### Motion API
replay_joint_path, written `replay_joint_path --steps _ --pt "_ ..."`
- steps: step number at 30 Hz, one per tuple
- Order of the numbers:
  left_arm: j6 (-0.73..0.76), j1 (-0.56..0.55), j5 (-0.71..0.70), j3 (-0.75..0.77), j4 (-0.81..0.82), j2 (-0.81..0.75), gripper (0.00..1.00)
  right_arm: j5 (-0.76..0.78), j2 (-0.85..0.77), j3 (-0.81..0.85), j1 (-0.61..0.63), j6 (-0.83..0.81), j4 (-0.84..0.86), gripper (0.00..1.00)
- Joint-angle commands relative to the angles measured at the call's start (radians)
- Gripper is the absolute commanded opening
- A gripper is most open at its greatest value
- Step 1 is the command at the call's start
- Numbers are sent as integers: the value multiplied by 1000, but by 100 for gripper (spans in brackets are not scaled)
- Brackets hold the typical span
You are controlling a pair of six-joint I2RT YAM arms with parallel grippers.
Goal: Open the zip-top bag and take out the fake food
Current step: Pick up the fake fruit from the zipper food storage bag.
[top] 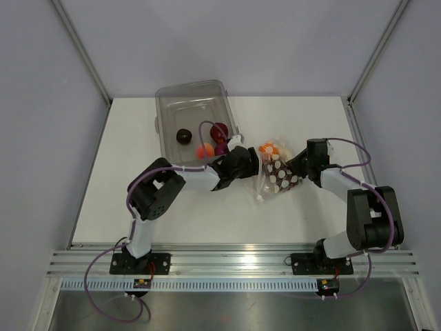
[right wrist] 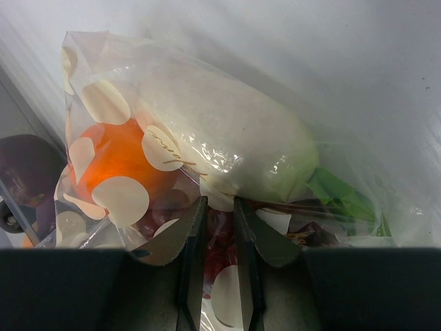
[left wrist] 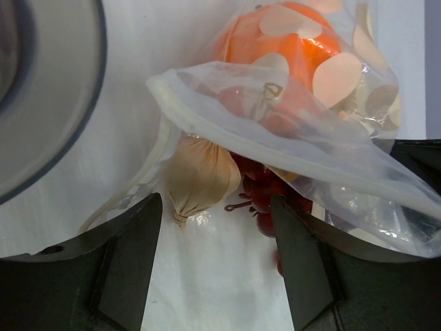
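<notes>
The zip-top bag, clear with white dots, lies right of the table's middle between both grippers. My right gripper is shut on its right end. In the right wrist view the jaws pinch dotted plastic, with a white piece, an orange piece and green leaves inside. My left gripper stands open at the bag's mouth. A beige piece and dark red grapes lie just ahead of its fingertips, touching neither finger. An orange piece sits deeper in the bag.
A rigid clear bin stands behind the left gripper, holding a dark piece, a dark red one, an orange one and a purple one. Metal frame posts rise at the table's back corners.
</notes>
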Motion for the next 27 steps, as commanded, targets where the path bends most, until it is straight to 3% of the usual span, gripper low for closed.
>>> replay_joint_path --steps 1,14,22,27 --pt "-14 6 -105 19 -56 26 68 26 3 9 8 -5 -32 29" --pt "8 0 -180 164 -202 124 68 23 -5 6 11 1 -30 29" --pt "29 -1 -169 184 -180 138 46 31 -21 1 11 0 -37 29" --pt "52 -15 -194 169 -166 107 41 32 -25 0 11 0 -38 29"
